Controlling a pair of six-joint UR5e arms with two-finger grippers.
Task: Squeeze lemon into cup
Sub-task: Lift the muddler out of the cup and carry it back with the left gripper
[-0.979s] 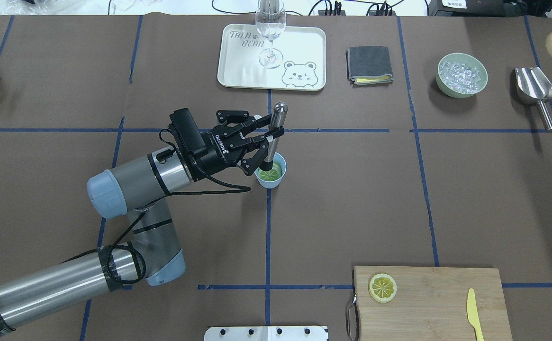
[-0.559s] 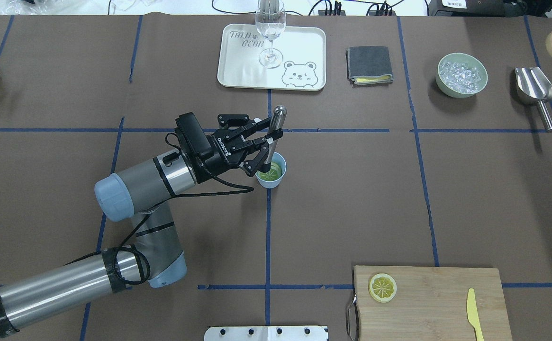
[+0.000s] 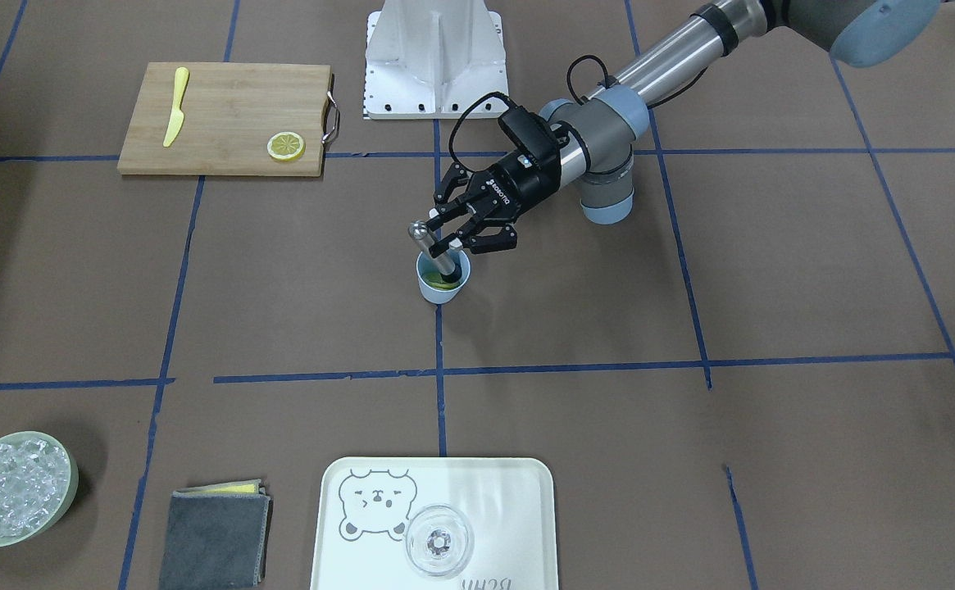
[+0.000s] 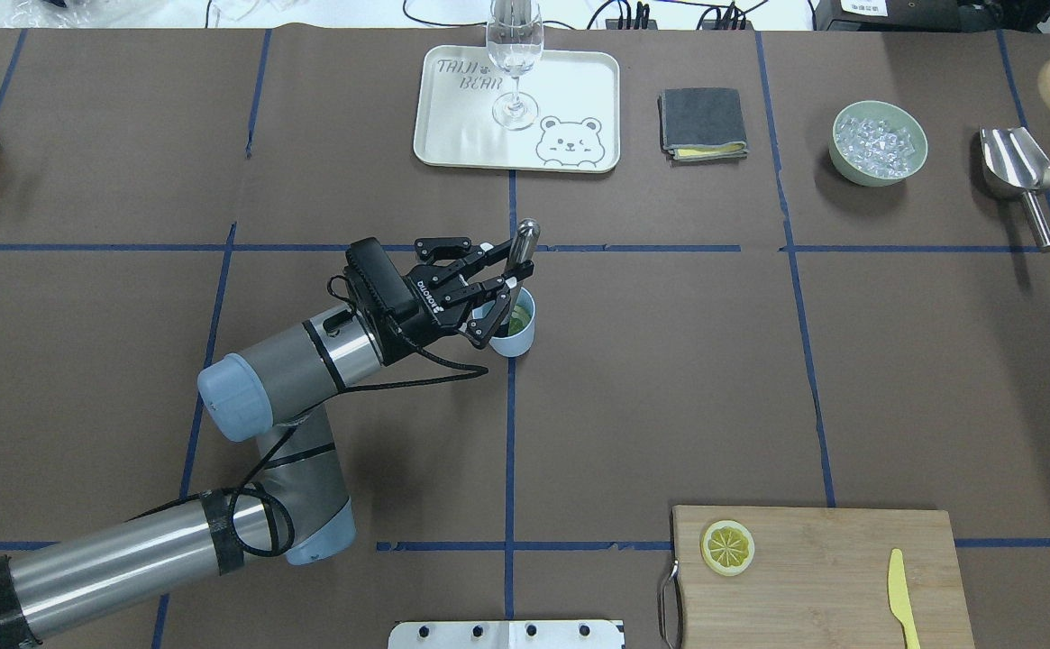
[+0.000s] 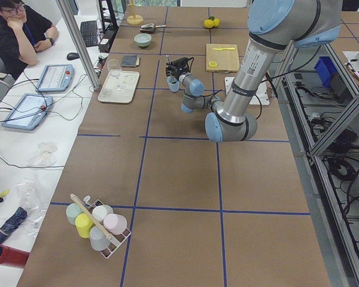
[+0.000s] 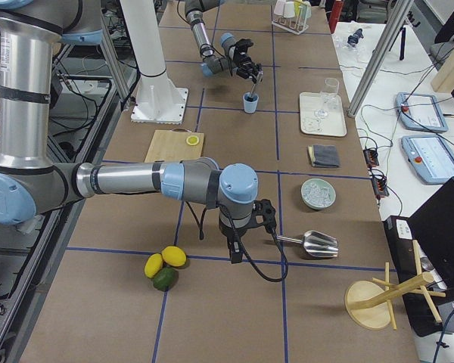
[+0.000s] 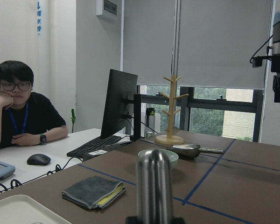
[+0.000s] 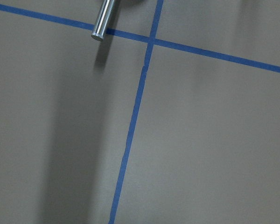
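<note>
The left claw (image 4: 508, 273) is clenched on a steel muddler (image 4: 523, 236) whose tip reaches down into the cup (image 3: 442, 293). It appears to press on the lemon (image 4: 519, 317) slice at the bottom, so the squeezing looks under way, not finished. A second slice (image 4: 728, 547) lies unused on the cutting board (image 4: 831, 577), and the right claw (image 6: 272, 229) is open and empty.

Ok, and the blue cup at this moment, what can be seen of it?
The cup is small, light blue, tapered, handleless, opaque. It stands upright on the brown table cover on a blue tape line. A lemon slice lies inside, and a tilted metal rod, clamped by the left gripper, dips into its mouth.
</note>
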